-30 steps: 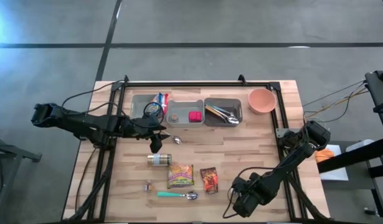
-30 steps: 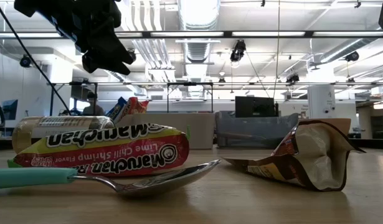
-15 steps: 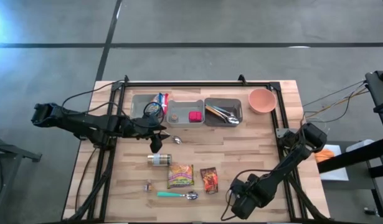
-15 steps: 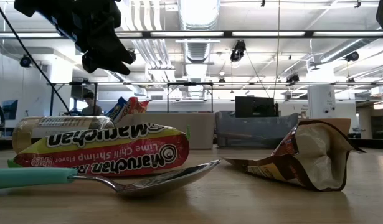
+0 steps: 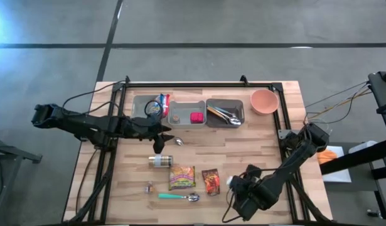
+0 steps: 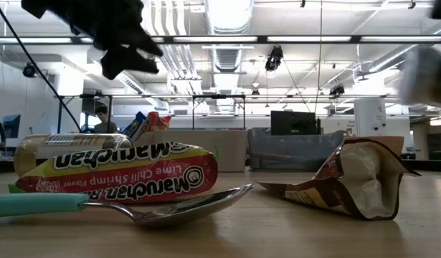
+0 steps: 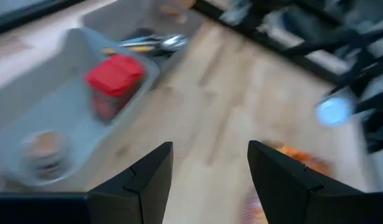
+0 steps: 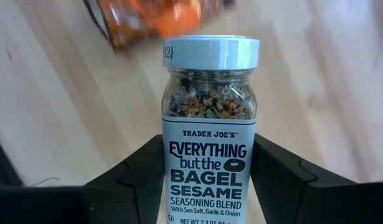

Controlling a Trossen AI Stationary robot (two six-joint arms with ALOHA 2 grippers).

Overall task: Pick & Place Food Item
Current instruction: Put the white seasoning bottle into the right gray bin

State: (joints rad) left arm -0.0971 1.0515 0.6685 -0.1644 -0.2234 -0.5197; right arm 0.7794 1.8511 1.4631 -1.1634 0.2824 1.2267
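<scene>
My right gripper (image 5: 238,186) hangs over the table's near right part, shut on a seasoning jar (image 8: 208,124) with a white cap (image 5: 233,182) and a label reading "Everything but the Bagel". In the low view that gripper is a blur at the right edge (image 6: 427,72). An orange-brown packet (image 5: 210,181) and a ramen pack (image 5: 181,177) lie flat on the table to its left. My left gripper (image 5: 158,146) stands open above the table's middle, in front of the grey bins, with nothing between its fingers (image 7: 151,180). My right gripper pinches the jar's lower body, at the label's two sides (image 8: 169,186), between its two fingers. The fingers point steeply down and run across the jar. The cap end (image 8: 210,53) reaches out to the side. The jar is lifted clear of the table.
Three grey bins (image 5: 186,119) line the far side, one with a red item (image 5: 196,117), one with cutlery (image 5: 225,113). A pink bowl (image 5: 264,100) stands far right. A lying jar (image 5: 159,161), a teal-handled spoon (image 5: 179,197) and small items (image 5: 149,187) lie near the front.
My right gripper has risen with the seasoning jar, lifting it clear of the table, and has turned at the wrist; it now shows at the low view's right edge. My left gripper has kept its place and tipped a little.
</scene>
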